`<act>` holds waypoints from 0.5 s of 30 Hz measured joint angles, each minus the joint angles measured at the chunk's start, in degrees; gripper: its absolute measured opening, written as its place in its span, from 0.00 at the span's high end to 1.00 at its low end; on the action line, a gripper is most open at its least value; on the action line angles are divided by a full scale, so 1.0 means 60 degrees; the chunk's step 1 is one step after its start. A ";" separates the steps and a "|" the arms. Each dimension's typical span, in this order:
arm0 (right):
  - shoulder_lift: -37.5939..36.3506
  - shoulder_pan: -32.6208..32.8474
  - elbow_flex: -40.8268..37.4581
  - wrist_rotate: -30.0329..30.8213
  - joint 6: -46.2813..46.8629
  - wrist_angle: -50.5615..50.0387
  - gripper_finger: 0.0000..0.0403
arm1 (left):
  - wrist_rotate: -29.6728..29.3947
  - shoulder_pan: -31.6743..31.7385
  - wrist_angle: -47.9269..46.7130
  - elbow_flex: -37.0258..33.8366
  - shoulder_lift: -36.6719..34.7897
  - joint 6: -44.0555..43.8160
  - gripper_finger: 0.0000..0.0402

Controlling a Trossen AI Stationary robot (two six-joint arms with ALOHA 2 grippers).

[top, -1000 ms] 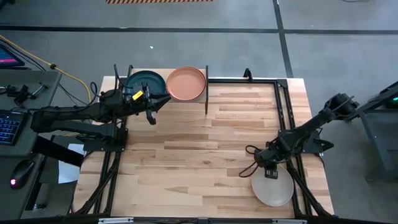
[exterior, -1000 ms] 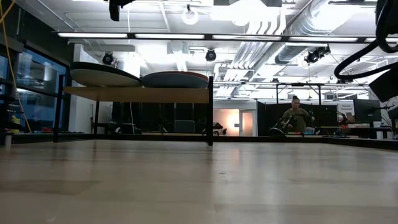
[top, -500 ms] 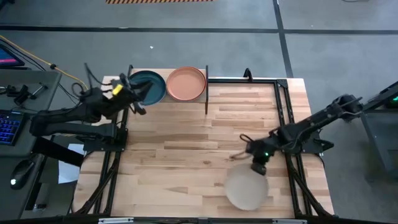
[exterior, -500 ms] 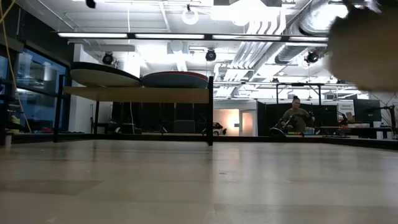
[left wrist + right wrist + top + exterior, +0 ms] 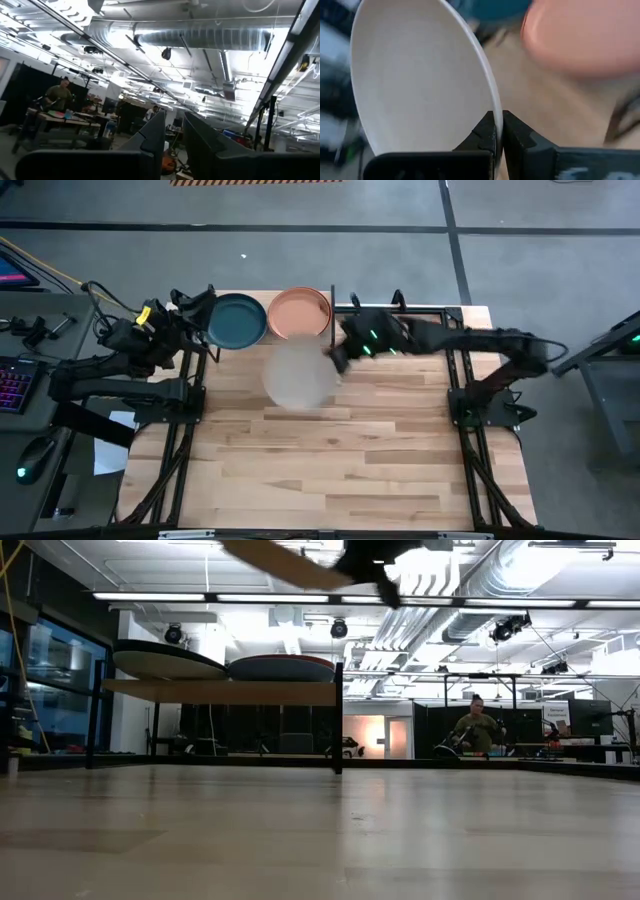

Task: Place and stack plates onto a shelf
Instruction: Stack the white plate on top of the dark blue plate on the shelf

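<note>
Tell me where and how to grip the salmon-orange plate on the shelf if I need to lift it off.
Grip the salmon-orange plate by its rim, one jaw inside and one under the lip, as the right gripper holds the cream plate. Come from the table side: the dark teal plate crowds one side, the shelf post the other. It sits flat, so only its raised rim offers a hold.

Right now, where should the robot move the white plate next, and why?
Probably a little farther toward the shelf, then down onto the dark teal plate. The right gripper has its jaws shut on the rim of the cream plate, held high just short of the shelf; the salmon-orange plate sits alongside.
</note>
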 joint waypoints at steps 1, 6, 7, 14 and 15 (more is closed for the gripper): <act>0.0432 -0.0250 0.0633 0.0065 0.0001 -0.0020 1.00 | 0.0005 0.0000 -0.0024 0.0015 0.0004 0.0010 0.85; 0.2721 -0.1335 0.3771 -0.0061 0.0058 -0.0140 1.00 | 0.0254 0.0000 -0.0014 0.0043 0.0144 0.0016 0.85; 0.3167 -0.1499 0.4403 -0.0152 0.0089 -0.0286 1.00 | 0.0259 0.0000 -0.0013 0.0043 0.0154 0.0043 0.85; 0.6293 -0.2195 0.8094 -0.0705 0.0777 -0.1941 1.00 | 0.0262 0.0000 0.0187 0.0043 0.0174 0.0265 0.85; 0.6650 -0.2230 0.8504 -0.0824 0.0988 -0.1912 1.00 | 0.0262 0.0000 0.0252 0.0043 0.0174 0.0265 0.85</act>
